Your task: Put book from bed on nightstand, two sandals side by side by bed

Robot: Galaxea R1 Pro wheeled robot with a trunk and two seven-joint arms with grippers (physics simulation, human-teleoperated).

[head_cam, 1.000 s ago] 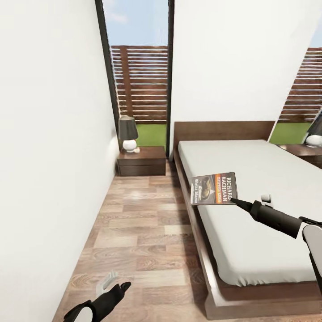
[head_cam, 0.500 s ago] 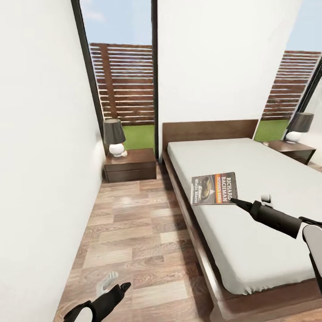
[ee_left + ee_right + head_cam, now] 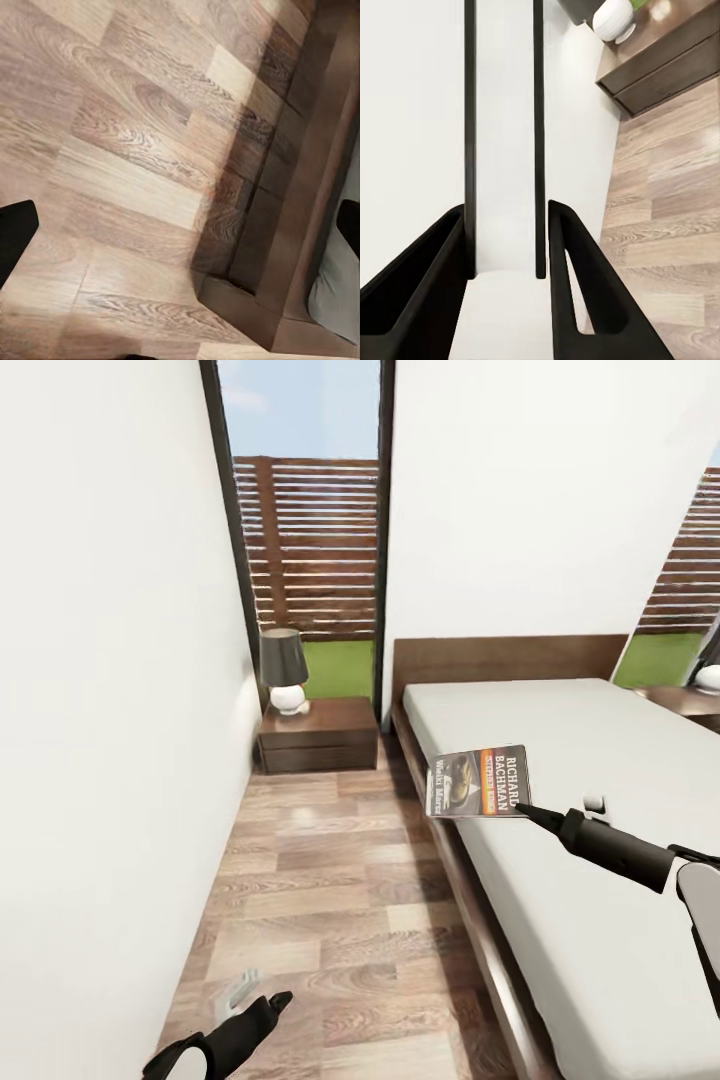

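Book (image 3: pixel 478 781) was pinched by one edge in the closed right tool (image 3: pixel 522 812), held above the bed (image 3: pixel 600 760) edge. Thin grip; it could slip before reaching the nightstand (image 3: pixel 320 735). Left tool (image 3: pixel 262 1010) open, empty.

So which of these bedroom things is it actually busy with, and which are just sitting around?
Part of the job:
- the book, held in the right hand above the bed's edge
- the bed
- the nightstand in the corner by the window

Just there:
- the lamp on that nightstand
- the window with the fence behind
- the wood floor
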